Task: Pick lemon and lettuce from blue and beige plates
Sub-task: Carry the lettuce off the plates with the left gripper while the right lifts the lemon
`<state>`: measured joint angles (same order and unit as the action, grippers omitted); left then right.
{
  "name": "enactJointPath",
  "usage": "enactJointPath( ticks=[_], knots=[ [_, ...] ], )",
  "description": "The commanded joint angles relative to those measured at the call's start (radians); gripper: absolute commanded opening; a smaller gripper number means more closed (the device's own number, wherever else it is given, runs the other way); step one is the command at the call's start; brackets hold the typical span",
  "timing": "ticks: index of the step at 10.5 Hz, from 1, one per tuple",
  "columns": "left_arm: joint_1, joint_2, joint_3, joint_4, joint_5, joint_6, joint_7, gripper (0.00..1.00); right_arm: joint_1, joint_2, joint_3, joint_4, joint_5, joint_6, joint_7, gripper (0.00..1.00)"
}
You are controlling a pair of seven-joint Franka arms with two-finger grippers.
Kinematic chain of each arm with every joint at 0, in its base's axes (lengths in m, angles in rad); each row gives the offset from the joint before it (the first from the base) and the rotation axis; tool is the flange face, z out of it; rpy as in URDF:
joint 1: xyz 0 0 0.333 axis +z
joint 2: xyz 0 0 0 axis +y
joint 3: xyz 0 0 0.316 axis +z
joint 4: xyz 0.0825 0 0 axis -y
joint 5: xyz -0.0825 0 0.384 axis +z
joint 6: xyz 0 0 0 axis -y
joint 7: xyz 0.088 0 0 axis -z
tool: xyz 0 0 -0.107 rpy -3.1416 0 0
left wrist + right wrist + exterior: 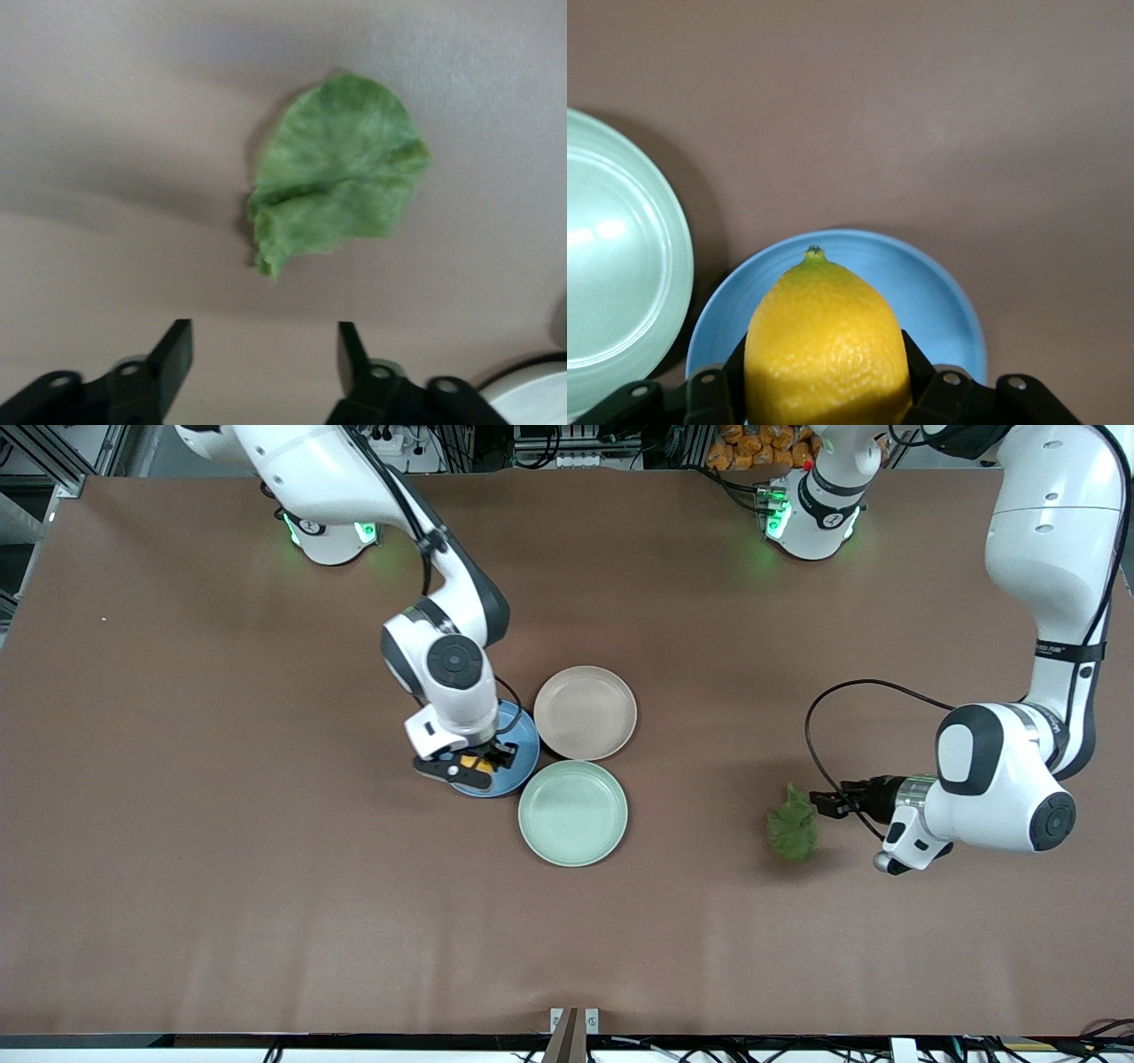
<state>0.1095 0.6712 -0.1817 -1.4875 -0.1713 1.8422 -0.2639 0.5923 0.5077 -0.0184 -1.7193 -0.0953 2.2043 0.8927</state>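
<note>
wide brown cloth-covered table (pixel 221 868) | dark metal frame rails (pixel 53 452) along top edge | even overhead light

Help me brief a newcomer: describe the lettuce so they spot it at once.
Start from the three plates clustered mid-table, then look toward the left arm's end. There the lettuce lies on the bare table, beside the open left claw. It is the only wrinkled green leaf, on no plate.

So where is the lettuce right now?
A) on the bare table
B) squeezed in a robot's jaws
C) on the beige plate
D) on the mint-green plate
A: the lettuce lies on the bare brown table toward the left arm's end, just ahead of the open left gripper, and the beige plate has nothing on it.
</note>
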Motion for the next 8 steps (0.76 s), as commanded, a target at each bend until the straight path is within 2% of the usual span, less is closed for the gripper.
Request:
enactJointPath(
  ticks=[1, 3, 6, 8],
  knots=[
    [-0.001, -0.099, 0.001, -0.005, 0.045, -0.018, 0.002, 1.00, -0.104, -0.112, 0.006, -0.022, 0.055, -0.110, -0.200, 0.00],
    [-0.001, -0.191, 0.002, -0.004, 0.074, -0.061, 0.002, 1.00, -0.208, -0.141, 0.006, -0.013, 0.055, -0.159, -0.343, 0.00],
    [-0.005, -0.294, -0.001, -0.004, 0.150, -0.089, 0.002, 1.00, -0.368, -0.121, 0.003, -0.002, 0.054, -0.172, -0.588, 0.00],
    [-0.004, -0.367, -0.005, -0.002, 0.161, -0.089, 0.000, 1.00, -0.455, -0.082, 0.003, -0.008, 0.051, -0.161, -0.662, 0.00]
  ],
)
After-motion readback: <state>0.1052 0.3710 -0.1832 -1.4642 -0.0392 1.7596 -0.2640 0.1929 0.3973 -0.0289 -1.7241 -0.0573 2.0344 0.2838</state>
